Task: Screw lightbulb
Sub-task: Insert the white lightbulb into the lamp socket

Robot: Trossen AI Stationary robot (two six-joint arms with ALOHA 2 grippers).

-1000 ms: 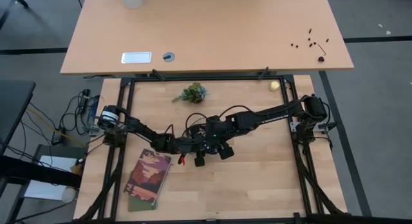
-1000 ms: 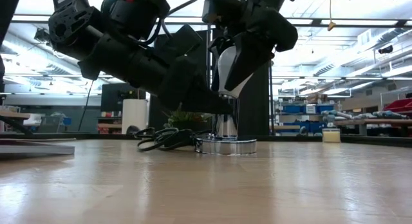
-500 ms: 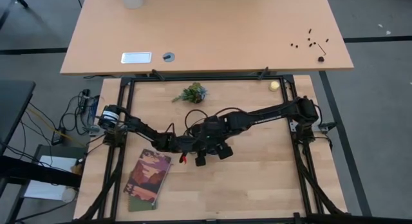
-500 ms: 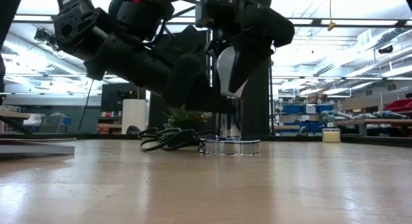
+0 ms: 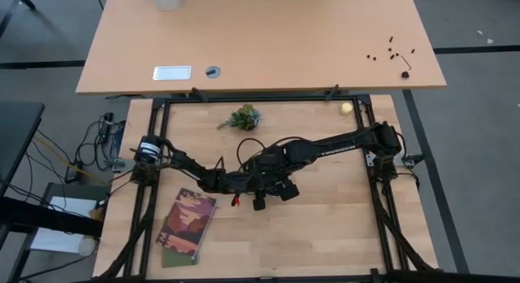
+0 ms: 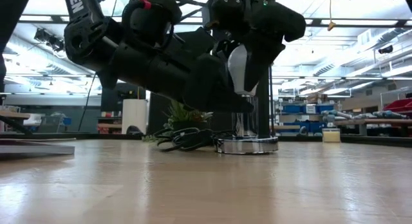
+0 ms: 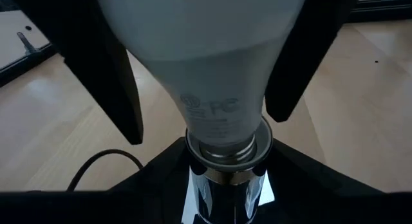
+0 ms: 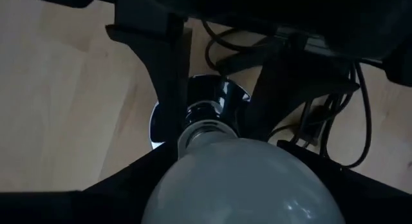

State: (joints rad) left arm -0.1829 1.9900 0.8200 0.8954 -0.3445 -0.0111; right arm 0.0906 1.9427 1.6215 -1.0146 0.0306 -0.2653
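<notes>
both grippers meet mid-table over the socket base [image 6: 247, 145], a chrome disc with a short chrome stem [image 7: 225, 192] and a black cord [image 6: 183, 139] coiled beside it. right gripper [image 8: 225, 156] comes from above, fingers pinching the lightbulb [image 6: 239, 71] by its frosted globe. left gripper [image 7: 222, 179] sits lower, fingers closed on either side of the chrome stem, bracing it. bulb stands upright, screw base [image 7: 226, 147] seated in the top of the stem; threads mostly hidden, so cannot tell how deep it is.

step in hand looks like the screwing-in itself, likely midway or late. next move probably calls for more wrist twist from the right arm with the left holding the base steady, then a release and regrip if the wrist runs out of travel.

no containers on the table. also there: small plant [image 5: 242, 117], booklet [image 5: 185, 226], pale yellow round object [image 5: 347, 108].
</notes>
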